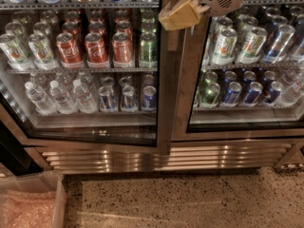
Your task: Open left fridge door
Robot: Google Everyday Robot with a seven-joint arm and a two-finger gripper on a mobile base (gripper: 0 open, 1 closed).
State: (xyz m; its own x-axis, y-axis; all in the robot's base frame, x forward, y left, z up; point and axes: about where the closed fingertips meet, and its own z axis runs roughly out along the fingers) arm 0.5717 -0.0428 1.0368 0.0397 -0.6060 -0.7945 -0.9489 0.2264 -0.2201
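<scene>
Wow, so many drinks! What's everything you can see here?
left door: one, glass in steel frame, left half
right door: one, glass and steel, right half
red cans: several, red, middle shelf, left
water bottles: several, clear, lower shelf, left
blue cans: several, blue, lower shelf, right
grille: one, steel, under the doors
bin: one, clear, bottom left
gripper: one, tan, top, where the doors meet

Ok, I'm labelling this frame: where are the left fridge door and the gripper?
left fridge door (pixel 80 70), camera view, middle of its glass pane.
gripper (pixel 172 17), camera view, tan front end, up top before the doors' seam.
</scene>
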